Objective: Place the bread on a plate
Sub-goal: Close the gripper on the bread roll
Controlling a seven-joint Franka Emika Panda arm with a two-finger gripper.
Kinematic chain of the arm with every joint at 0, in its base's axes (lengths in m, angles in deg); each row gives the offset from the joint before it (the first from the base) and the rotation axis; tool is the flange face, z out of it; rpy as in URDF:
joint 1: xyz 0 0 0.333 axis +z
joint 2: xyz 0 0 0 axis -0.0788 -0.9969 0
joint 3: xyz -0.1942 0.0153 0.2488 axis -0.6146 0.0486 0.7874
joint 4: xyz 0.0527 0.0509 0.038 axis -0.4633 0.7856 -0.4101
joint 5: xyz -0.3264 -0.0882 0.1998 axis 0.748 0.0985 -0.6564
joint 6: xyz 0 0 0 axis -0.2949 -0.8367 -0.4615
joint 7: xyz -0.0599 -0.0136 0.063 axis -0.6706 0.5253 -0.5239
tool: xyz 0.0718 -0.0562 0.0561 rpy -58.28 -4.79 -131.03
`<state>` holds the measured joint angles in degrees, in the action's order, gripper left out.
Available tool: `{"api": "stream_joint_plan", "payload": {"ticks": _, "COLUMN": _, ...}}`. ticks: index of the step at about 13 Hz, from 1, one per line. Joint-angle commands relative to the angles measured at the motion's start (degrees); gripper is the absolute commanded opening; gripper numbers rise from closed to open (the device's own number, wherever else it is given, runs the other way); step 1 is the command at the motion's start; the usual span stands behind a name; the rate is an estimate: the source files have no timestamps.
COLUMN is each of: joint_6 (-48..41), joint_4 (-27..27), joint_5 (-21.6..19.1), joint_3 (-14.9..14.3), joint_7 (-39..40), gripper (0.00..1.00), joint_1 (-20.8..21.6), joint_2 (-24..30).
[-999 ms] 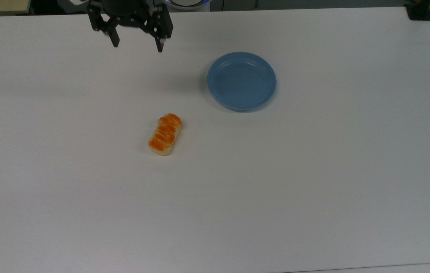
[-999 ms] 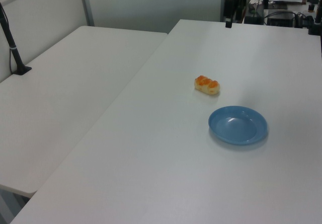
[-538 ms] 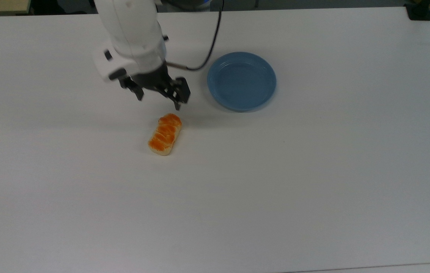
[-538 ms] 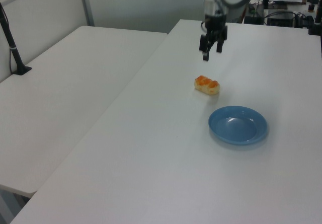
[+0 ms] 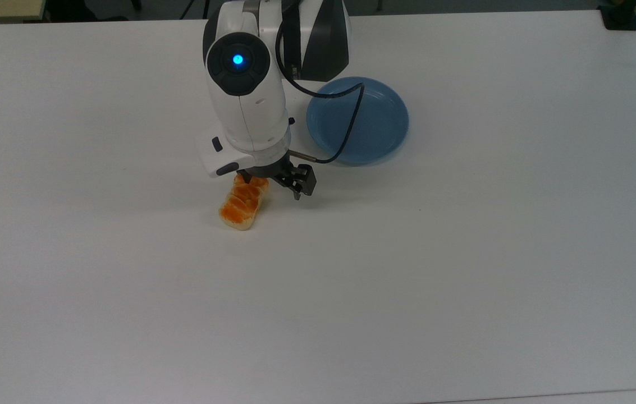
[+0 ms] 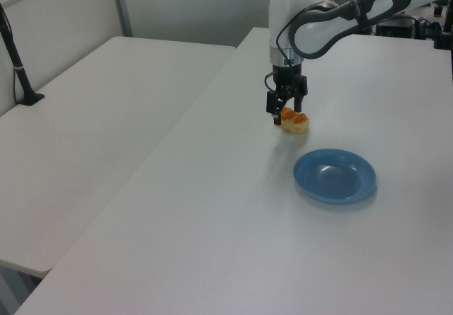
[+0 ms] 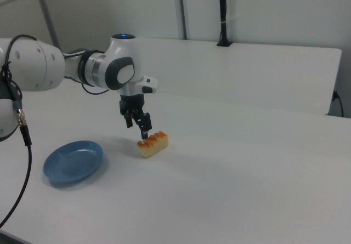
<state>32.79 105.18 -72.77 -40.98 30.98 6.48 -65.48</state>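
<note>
Orange-brown on top and pale cream on its sides, the small oblong bread point(image 5: 243, 204) lies flat on the white counter point(image 5: 463, 269), and it is not on the round blue plate point(image 5: 371, 132) yet. Our black two-finger hand point(image 6: 284, 114) hangs right over one end of the bread, the end that is nearer the plate. Its fingers are spread apart and hold nothing.

The thing that matters for the grab is how the bread lies. In the top view its long side runs from the hand down and toward the top view's left. So most of the bread sticks out past the hand, away from the arm. We think the hand should slide a little along the bread to reach its middle, then close across the short way.

The plate sits well apart from the hand, off to the top view's right.

The top view hides the near end of the bread under the white arm point(image 5: 245, 95). The right view shows the fingertips point(image 7: 146, 135) low, just above the bread point(image 7: 153, 143).
</note>
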Motion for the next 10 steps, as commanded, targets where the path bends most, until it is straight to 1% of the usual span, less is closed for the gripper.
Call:
{"api": "stream_joint_plan", "payload": {"ticks": 1, "joint_6": 1.9, "joint_4": -0.6, "joint_5": 0.7, "joint_3": 0.2, "joint_7": -1.3, "gripper": 1.0, "joint_1": 0.1, "joint_2": -1.1}}
{"api": "stream_joint_plan", "payload": {"ticks": 10, "joint_6": 2.0, "joint_4": -0.7, "joint_5": 1.5, "joint_3": -0.3, "joint_7": -0.6, "gripper": 1.0, "joint_1": -0.9, "joint_2": -1.3}}
